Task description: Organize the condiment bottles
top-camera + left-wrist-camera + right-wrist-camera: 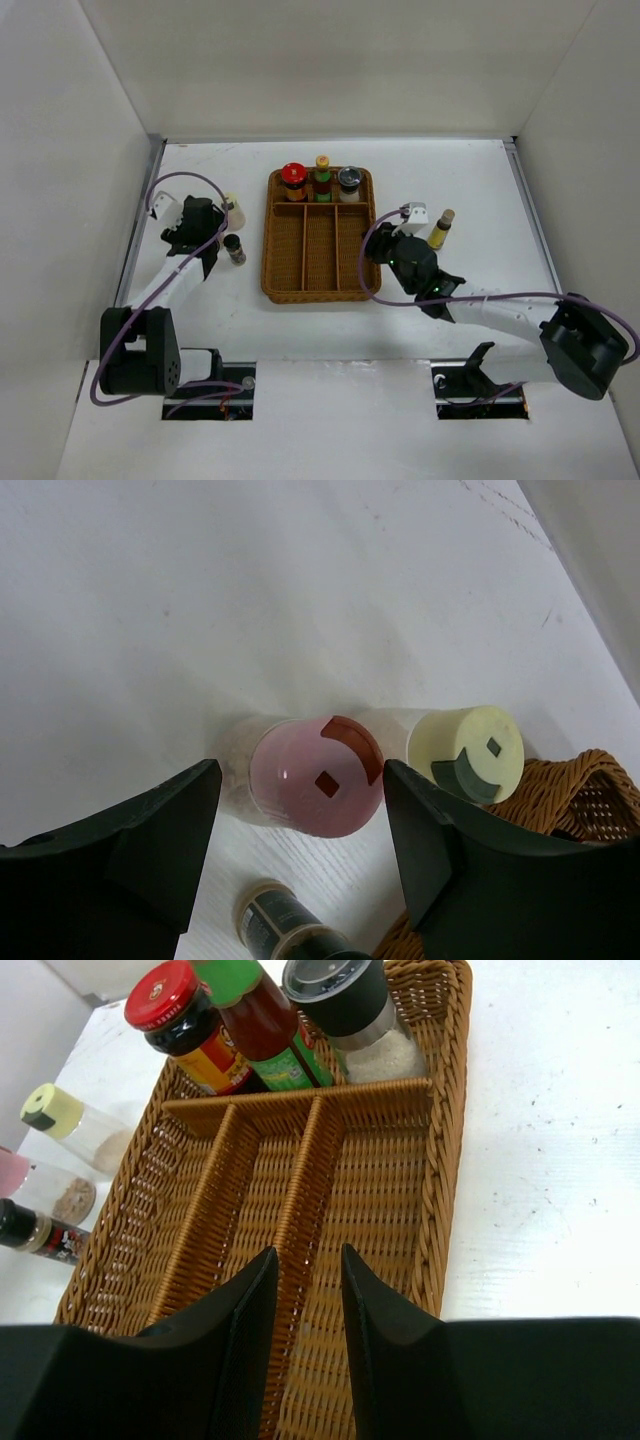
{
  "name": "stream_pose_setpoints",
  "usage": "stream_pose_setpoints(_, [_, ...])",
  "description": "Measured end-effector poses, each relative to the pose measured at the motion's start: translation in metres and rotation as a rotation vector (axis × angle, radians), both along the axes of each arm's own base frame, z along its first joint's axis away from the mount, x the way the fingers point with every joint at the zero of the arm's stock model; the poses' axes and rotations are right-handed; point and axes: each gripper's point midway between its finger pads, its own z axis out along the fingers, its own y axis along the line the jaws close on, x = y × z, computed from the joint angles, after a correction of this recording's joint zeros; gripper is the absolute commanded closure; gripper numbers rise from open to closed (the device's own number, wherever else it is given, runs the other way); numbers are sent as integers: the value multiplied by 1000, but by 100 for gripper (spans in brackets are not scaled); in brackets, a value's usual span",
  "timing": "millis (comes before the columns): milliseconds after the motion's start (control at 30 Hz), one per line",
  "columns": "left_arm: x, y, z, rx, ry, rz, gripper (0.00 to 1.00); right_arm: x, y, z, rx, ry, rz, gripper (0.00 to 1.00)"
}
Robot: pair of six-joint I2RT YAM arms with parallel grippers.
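- Hovering over the pink-capped bottle, the left gripper holds its fingers wide apart, one on each side of the cap and neither touching it.
- That bottle stands upright on the white table, squarely between the fingers.
- By the look of it, it is a light, stiff, smooth-walled shaker, so it will likely skid or tip if one finger lands first.
- Best hold, I'd say, is across the round body just under the cap, with the fingers centred.
- Watch the pale-green-capped bottle, which stands just outside one finger on the side of the wicker tray. Whether it touches the pink one I cannot tell.
- A dark-capped bottle sits between the fingers but back toward the palm, so a low approach could knock it.
- Over at the tray, the right gripper hangs above the long compartments with its fingers a narrow gap apart and nothing between them.
- Beyond its fingertips, the red-capped jar, sauce bottle and silver-grey grinder stand in the far cross compartment.
- The grinder looks the heaviest and most breakable of the three.
- The yellow-capped bottle waits on the table outside the right gripper's fingers, apart from the tray.
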Motion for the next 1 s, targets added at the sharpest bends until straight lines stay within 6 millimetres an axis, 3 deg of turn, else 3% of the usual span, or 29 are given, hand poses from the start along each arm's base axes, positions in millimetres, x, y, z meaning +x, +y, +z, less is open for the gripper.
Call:
stream_pose_setpoints(267, [17,6,-5,-14,-10,2,45,-1,2,-1,-6,1,7,61])
stream_pose_setpoints(433, [20,4,-4,-16,-18,-12,55,-1,2,-1,-10,0,8,52])
stream_pose_setpoints(533, [21,3,-3,-14,-18,-19,53,-1,2,-1,-10,0,7,45])
stream_pose_setpoints(667, [21,0,-4,-12,-16,-30,45,0,2,-1,-13,-2,4,45])
stream_pose_setpoints(800, [21,-2,-5,-15,-12,-37,44,0,1,-1,-14,-3,1,45])
stream_pose_setpoints(1000, [22,-5,-6,-12,-12,-49,61,-2,3,-1,-15,-3,5,45])
